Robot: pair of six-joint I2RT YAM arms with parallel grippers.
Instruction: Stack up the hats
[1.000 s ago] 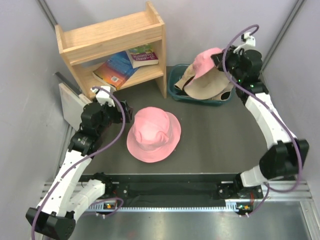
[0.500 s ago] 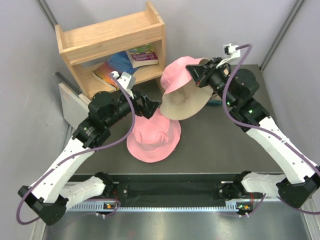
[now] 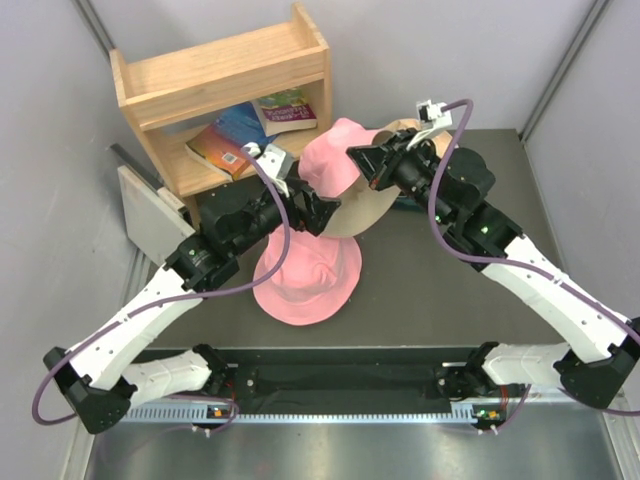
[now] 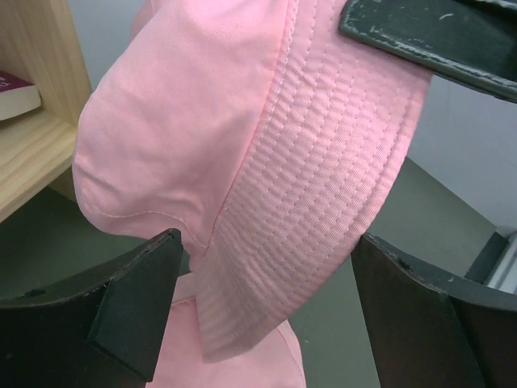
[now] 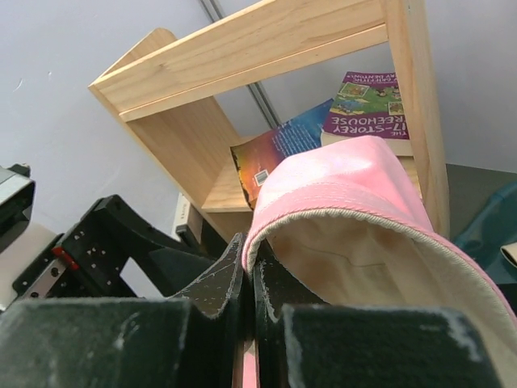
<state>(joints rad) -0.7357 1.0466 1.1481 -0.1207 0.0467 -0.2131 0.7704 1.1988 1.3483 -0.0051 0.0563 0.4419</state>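
Top external: right gripper (image 3: 354, 160) pinches raised pink hat (image 3: 328, 160); left gripper (image 3: 320, 213) spread wide.

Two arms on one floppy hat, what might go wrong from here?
The right gripper pinches only the brim edge of the hanging hat; the soft fabric might slip free.
The left gripper stands open around that same brim, close to the right one, so the two might bump.
The hat hangs beyond the pink hat on the table; released now, it would likely land off-centre.
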